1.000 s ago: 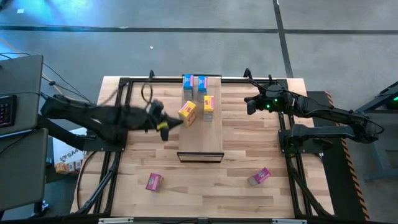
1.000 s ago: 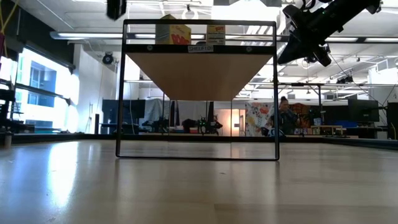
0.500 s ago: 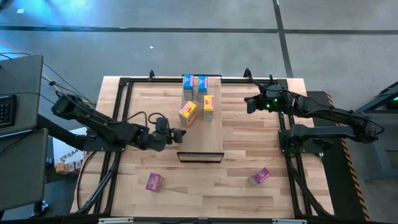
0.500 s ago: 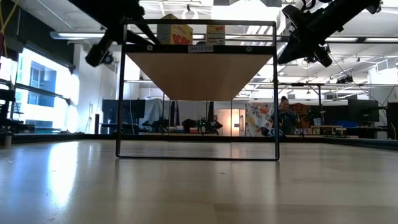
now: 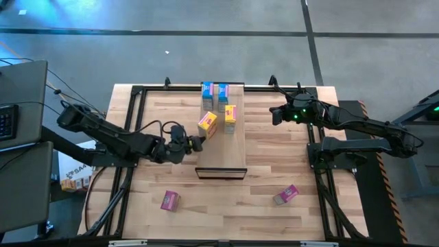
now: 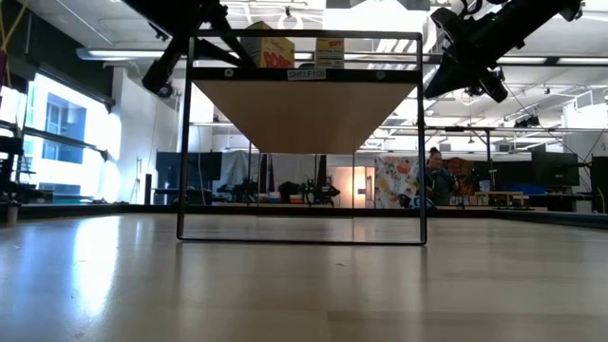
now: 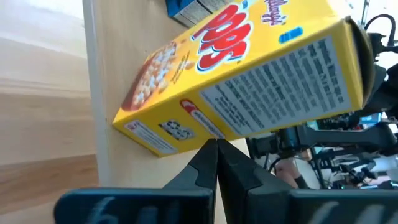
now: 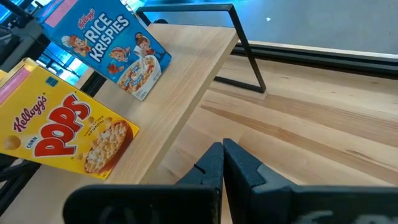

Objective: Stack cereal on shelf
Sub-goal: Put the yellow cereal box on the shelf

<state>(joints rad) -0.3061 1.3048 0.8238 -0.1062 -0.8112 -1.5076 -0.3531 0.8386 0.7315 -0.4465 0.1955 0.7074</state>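
The shelf [image 5: 223,154] is a pale plank raised on a black frame [image 6: 186,142]. Two blue cereal boxes [image 5: 214,93] stand at its far end. Nearer stand two yellow boxes: one upright [image 5: 230,117], one turned askew [image 5: 207,124] at the left edge. Two pink boxes [image 5: 169,200] [image 5: 286,195] lie on the tabletop near the front. My left gripper [image 5: 199,143] is shut, just off the shelf's left edge, pointing at the askew yellow box [image 7: 242,81] with a small gap. My right gripper [image 5: 274,115] is shut and hovers right of the shelf.
The black frame rails [image 5: 137,123] run along the table's left, far and right sides. The shelf's near half [image 5: 221,158] is bare wood. A person [image 6: 437,176] sits in the room far beyond the table.
My left arm has swung down from higher up and moved toward the shelf's left edge, ending with its shut fingers pointed at the askew yellow box. That box has turned a little; the other boxes and the right arm have kept still.
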